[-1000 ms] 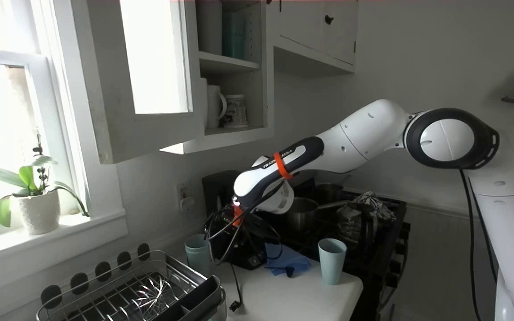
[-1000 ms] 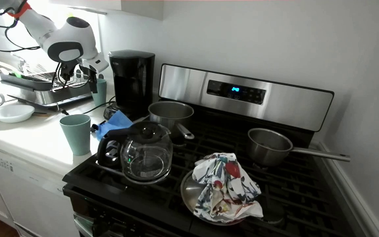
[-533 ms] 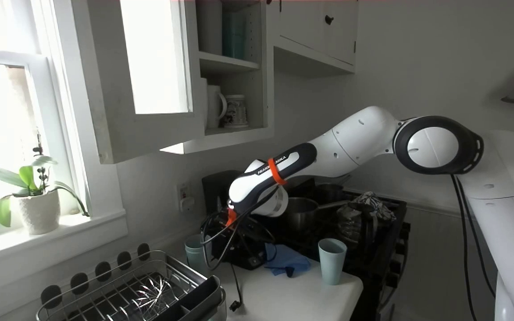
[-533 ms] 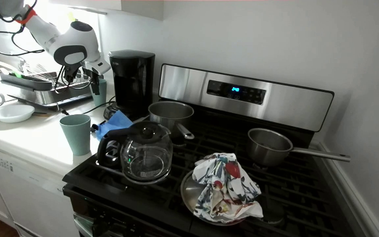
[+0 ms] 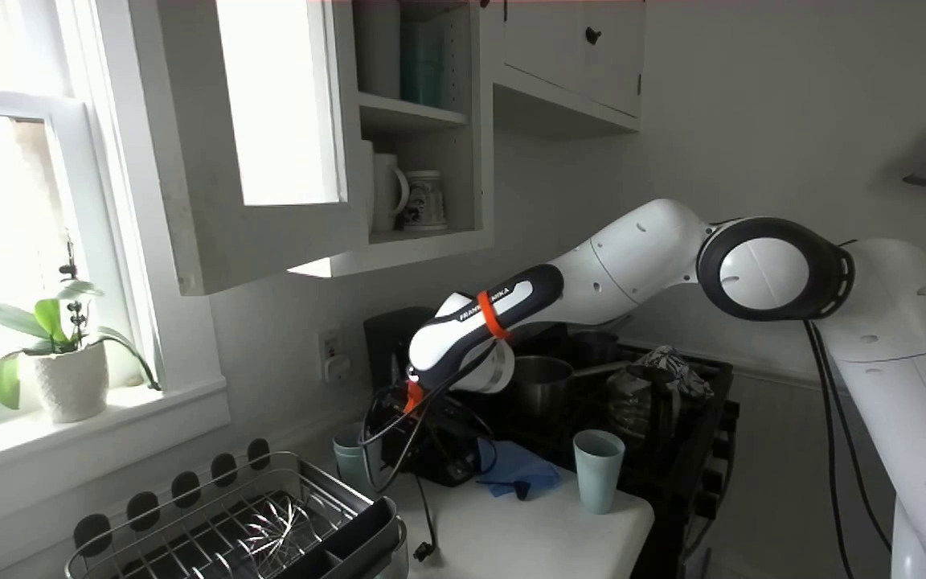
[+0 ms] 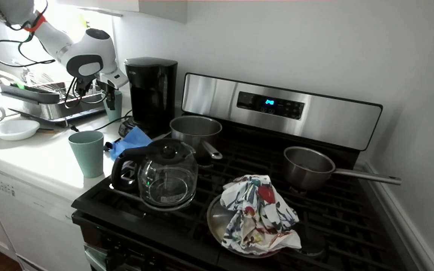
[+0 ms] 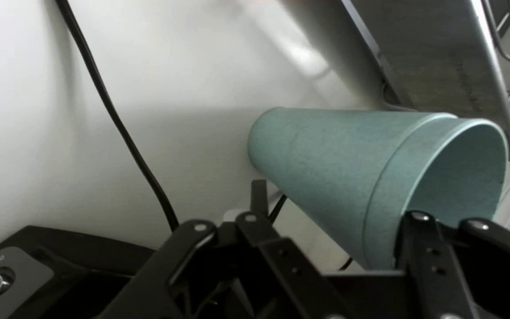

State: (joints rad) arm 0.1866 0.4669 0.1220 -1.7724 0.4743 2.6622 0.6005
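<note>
We've got the tool [image 7: 339, 204] in close at the stacked cups [image 7: 321, 146], fingers [image 7: 258, 197] spread apart, one overlapping the rim in the wrist view. We see a gap by the other finger, so it looks like nothing's gripped. The cups are upright on the worktop [image 7: 148, 66] between the rack [image 7: 450, 53] and the coffee maker [image 6: 149, 75]. There's a lone cup [image 6: 87, 156] too, just beside the stove [image 6: 156, 224].

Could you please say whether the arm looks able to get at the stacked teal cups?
Probably yes: the parted jaws stand at the stacked teal cups with nothing visible between, though the dish rack stands close.
</note>
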